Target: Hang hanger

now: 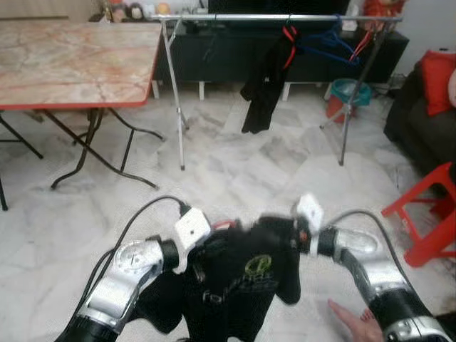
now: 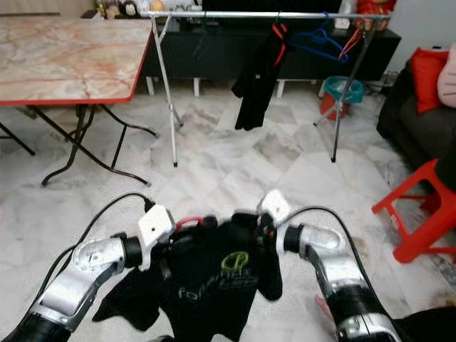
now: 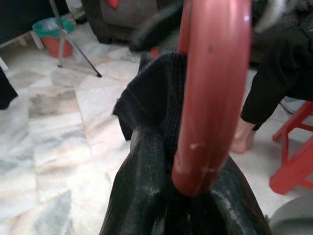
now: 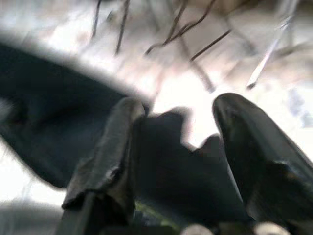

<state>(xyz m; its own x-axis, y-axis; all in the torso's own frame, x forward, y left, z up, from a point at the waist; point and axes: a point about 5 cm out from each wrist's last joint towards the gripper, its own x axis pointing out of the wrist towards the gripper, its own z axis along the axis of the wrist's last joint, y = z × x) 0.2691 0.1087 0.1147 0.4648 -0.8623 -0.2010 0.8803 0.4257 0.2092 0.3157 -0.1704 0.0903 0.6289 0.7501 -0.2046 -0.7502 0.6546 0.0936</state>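
The black shirt is hiding most of the red hanger, which the left gripper is clamping. The right gripper, blurred, is spreading apart against the cloth.

Even, soft indoor light fills both head views, with no hard shadows; the pale marble floor reflects it in dull patches, brightest in the middle. Thin, faint shadows lie under the folding table with the marble-patterned top and red edge. The upper edges bow slightly, so the silver metal clothes rail curves a little. The black printed shirt near the bottom is smeared by motion. In the left wrist view the red plastic hanger sits very close, soft-focused, with a pale sheen along its curve. The right wrist view is heavily blurred, its floor area blown out to white.
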